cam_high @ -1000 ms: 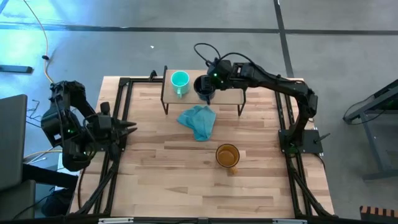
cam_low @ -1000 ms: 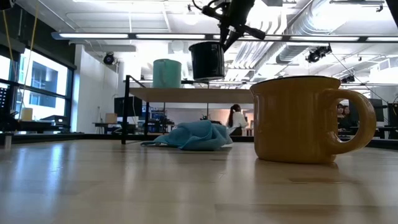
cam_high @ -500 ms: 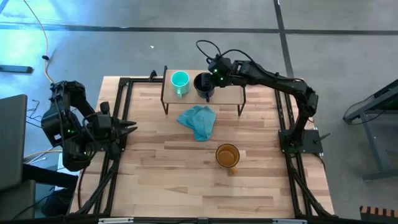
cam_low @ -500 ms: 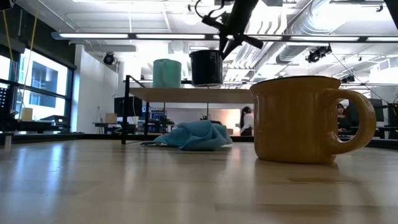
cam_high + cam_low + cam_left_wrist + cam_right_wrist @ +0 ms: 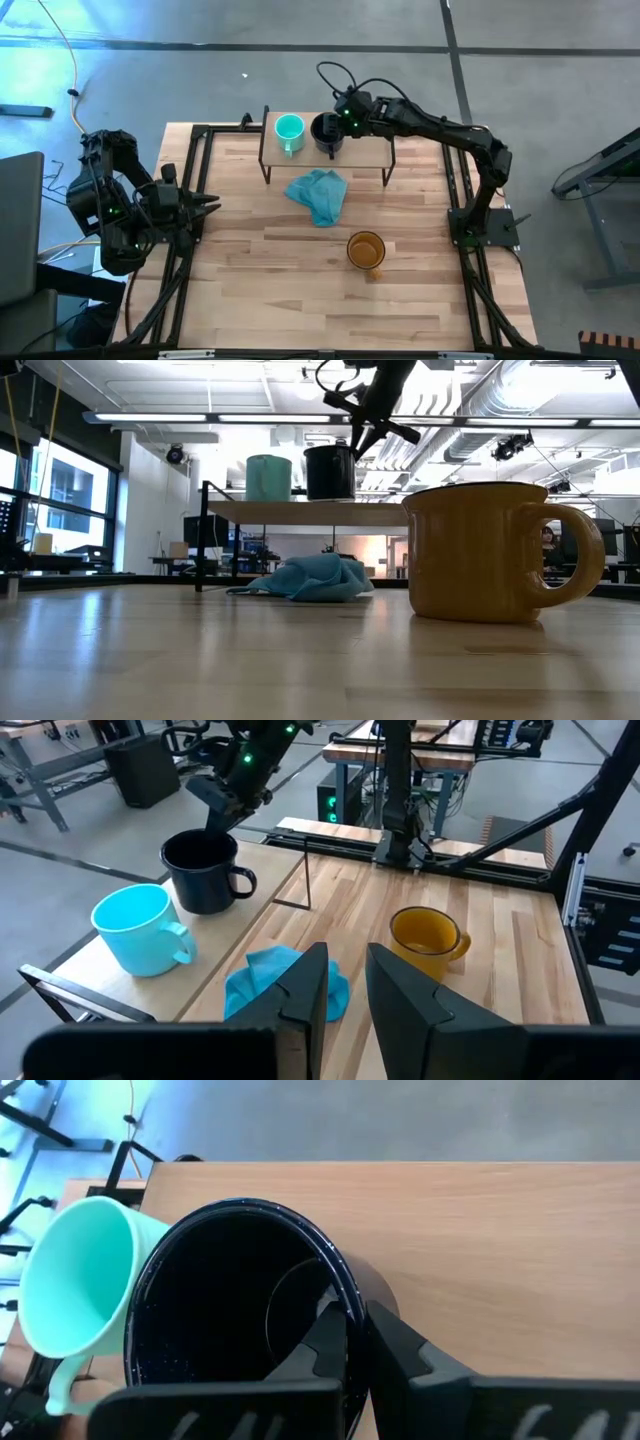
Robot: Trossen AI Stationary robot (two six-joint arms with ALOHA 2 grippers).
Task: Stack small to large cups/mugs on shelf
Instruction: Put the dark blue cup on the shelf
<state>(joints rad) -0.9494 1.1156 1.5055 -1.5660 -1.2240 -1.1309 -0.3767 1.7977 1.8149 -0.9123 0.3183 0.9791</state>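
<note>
black mug (image 5: 326,133) on the shelf (image 5: 370,152), rim pinched by the right gripper (image 5: 342,128).
fingers clamp its thin wall, one inside, one outside; likely rigid, glossy, slippery enamel; teal mug (image 5: 289,131) just beside.

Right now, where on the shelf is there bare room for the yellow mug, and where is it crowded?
The shelf is bare on its right part, beyond the black mug. Its left part is crowded: teal mug and black mug stand close, with the right gripper shut on the black mug's rim. The yellow mug waits on the table.
</note>
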